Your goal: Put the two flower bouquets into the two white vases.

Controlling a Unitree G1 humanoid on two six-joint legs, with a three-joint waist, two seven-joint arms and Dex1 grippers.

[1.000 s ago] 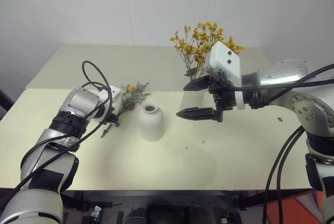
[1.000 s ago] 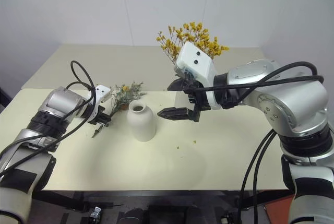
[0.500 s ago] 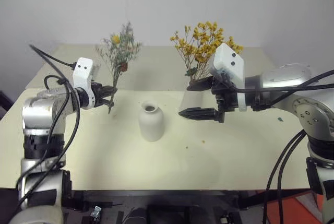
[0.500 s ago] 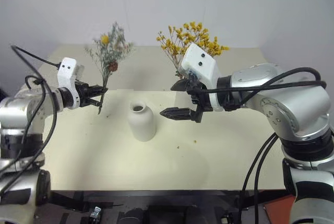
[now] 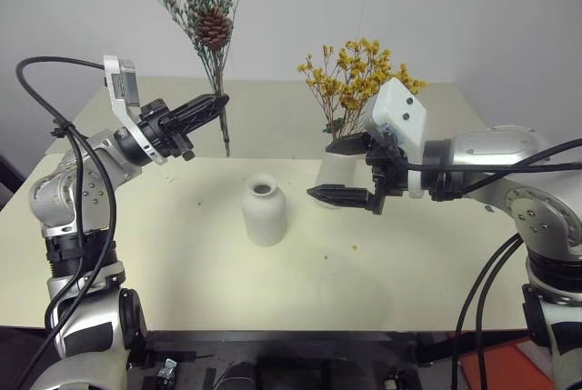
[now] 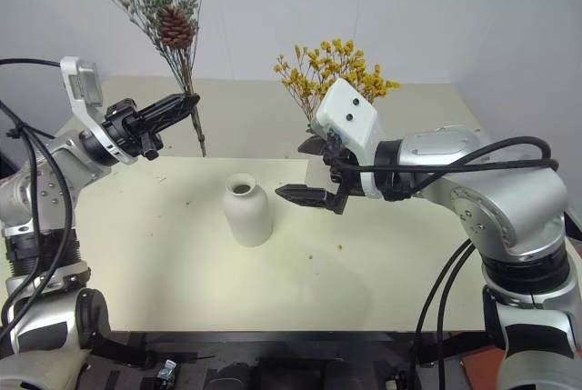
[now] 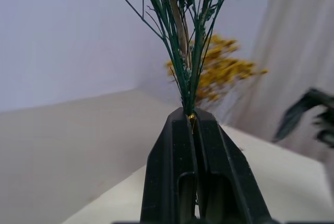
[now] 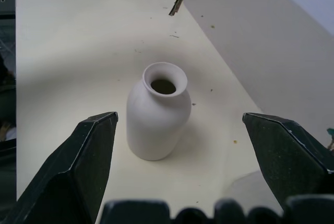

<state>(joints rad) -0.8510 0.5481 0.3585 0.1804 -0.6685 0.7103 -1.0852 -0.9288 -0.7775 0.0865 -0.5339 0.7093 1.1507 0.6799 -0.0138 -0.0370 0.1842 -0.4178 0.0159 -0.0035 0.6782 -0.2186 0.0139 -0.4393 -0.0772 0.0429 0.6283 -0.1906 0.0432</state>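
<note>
My left gripper (image 5: 218,101) is shut on the stems of the grey-green bouquet (image 5: 211,17), held upright in the air over the table's back left, pinecone and yellow ball on top. In the left wrist view the fingers (image 7: 177,151) pinch the green stems (image 7: 189,78). The short round vase (image 5: 263,213) stands empty at mid-table, right of and below the stem ends (image 5: 225,146). The yellow bouquet (image 5: 356,76) stands in the taller vase (image 5: 329,172). My right gripper (image 6: 298,170) hangs open just in front of that vase, facing the short vase (image 8: 158,112).
The cream table (image 5: 182,272) has bare surface in front of and on both sides of the short vase. A second table top (image 5: 273,108) adjoins it at the back, against a white wall. Small flower crumbs (image 5: 355,246) lie right of the short vase.
My left gripper has lifted the grey-green bouquet from the table beside the short vase and swung it upright, high at the left. The right gripper has stayed open by the taller vase.
</note>
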